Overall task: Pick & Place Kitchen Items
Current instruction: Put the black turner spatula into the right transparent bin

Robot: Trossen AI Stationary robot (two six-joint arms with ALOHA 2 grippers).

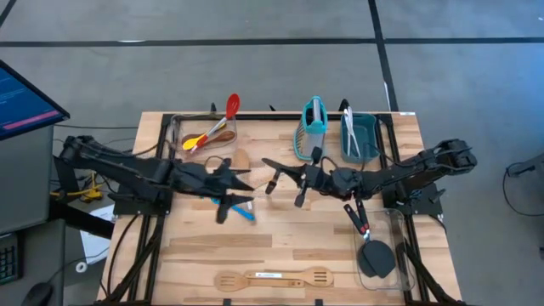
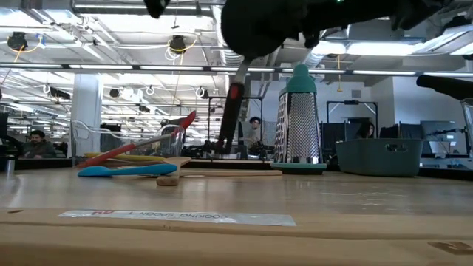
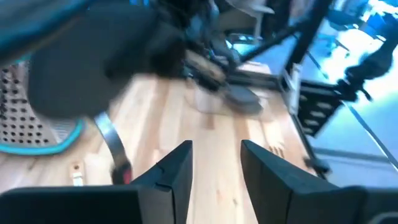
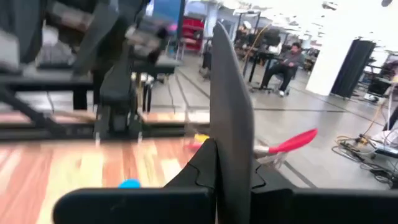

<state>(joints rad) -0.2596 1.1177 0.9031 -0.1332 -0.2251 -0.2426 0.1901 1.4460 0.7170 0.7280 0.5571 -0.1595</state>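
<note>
Right gripper [image 1: 299,180] pinches a black spatula [image 1: 281,176] mid-table. Its long side points toward the open, empty left gripper [image 1: 240,189], which is close beside it.

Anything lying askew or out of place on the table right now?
Mostly tidy. The odd ones: a blue spoon lies loose mid-table under the left gripper, whose jaws are open, and two black utensils lie in a clear container with their handles sticking out over its rim.

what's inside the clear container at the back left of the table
The clear container holds a red spoon sticking out over its rim, a yellow spoon and a wooden utensil. Anything lying beneath them cannot be made out.
</note>
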